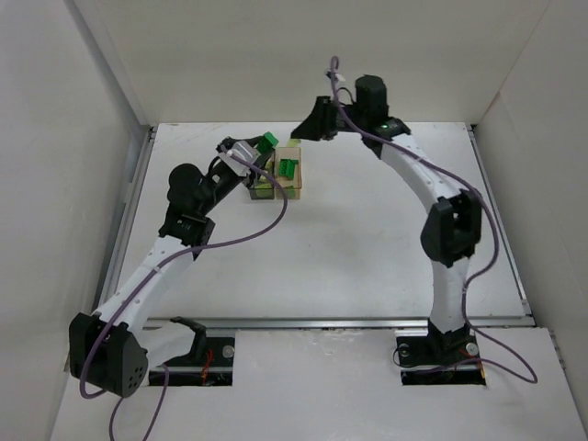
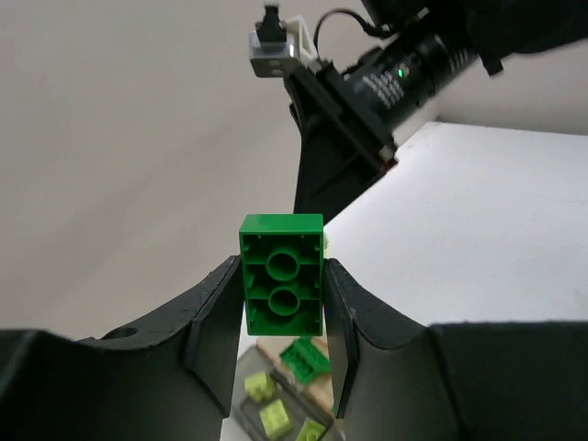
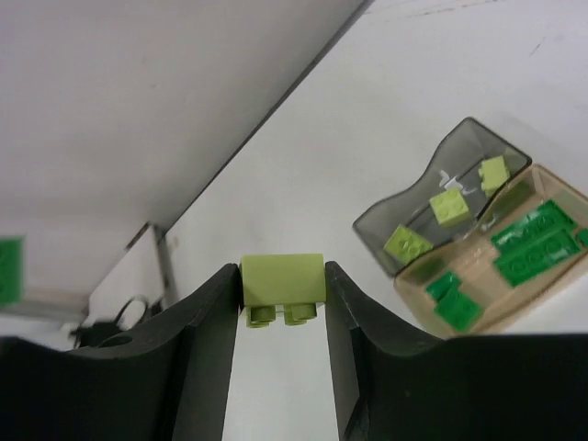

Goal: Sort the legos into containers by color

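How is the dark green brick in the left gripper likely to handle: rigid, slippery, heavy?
Probably rigid: the dark green brick shows crisp edges clamped in the left gripper. Likely light: its underside looks hollow. Smooth flat sides might slip if the grip loosens.

The grey bin (image 3: 381, 220) holds pale legos (image 3: 447, 206), the touching tan bin (image 3: 505, 308) dark green legos (image 3: 528, 257); a pale brick (image 3: 282, 278) and a dark green brick (image 2: 281, 276) are held aloft.

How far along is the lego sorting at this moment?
Done: three pale bricks lie in the grey bin, several dark green ones in the tan bin. In hand: the left hand grips a dark green brick, the right hand a pale brick. Left: dropping both into their bins.
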`<state>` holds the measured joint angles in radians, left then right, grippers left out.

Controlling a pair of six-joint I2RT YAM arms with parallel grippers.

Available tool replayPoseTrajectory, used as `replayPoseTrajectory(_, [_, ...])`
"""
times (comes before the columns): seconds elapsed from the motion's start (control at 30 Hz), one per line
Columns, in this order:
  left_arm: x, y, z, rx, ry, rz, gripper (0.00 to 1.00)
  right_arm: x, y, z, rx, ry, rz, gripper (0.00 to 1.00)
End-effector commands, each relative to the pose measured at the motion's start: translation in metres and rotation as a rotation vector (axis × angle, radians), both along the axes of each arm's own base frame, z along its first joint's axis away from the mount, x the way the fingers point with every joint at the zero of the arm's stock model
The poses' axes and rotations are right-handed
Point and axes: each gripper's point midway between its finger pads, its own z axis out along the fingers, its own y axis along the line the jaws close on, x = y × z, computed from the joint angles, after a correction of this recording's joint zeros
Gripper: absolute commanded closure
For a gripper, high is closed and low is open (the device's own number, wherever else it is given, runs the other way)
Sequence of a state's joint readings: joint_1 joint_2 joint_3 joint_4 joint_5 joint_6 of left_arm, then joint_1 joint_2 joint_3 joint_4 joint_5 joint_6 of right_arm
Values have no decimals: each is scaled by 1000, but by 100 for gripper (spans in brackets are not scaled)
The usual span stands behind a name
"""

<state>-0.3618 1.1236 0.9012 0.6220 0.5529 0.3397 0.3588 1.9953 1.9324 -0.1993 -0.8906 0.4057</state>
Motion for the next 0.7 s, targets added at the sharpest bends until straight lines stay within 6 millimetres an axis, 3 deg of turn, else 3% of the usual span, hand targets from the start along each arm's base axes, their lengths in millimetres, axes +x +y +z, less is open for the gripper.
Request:
replayPoseTrajectory(0.0, [15,46,8,-163,73,267,100,42,55,-35,-35,47,-187,100])
replayPoseTrajectory(0.03, [16,52,5,-170,77,296,100,46,78,-23,-23,0,-213,100])
replayPoseTrajectory(0.07, [13,58,-1,-175,84,321,100,58,93,-57,-49,38,-232,100])
replayPoseTrajectory(0.13, [17,71,-11,-178,105,383,100,68,114,-69,-57,26,-287,100])
replayPoseTrajectory(0.17, [16,76,-14,-184,112,395,100,75,122,-57,-33,-9,-303,100])
replayPoseTrajectory(0.2, [17,77,-16,-189,126,404,100,85,125,-83,-56,11,-317,99])
replayPoseTrajectory(0.23, [17,84,-19,-190,126,419,100,85,132,-89,-58,10,-320,96])
replayPoseTrajectory(0.33, [22,90,-33,-171,150,431,100,97,129,-116,-86,49,-385,83])
replayPoseTrajectory(0.43, [31,90,-46,-162,187,442,100,96,126,-127,-107,66,-395,67])
replayPoseTrajectory(0.53, [35,85,-47,-160,199,422,100,93,124,-114,-96,56,-395,66])
replayPoseTrajectory(0.67, [38,79,-48,-159,208,393,100,93,121,-118,-111,51,-408,72])
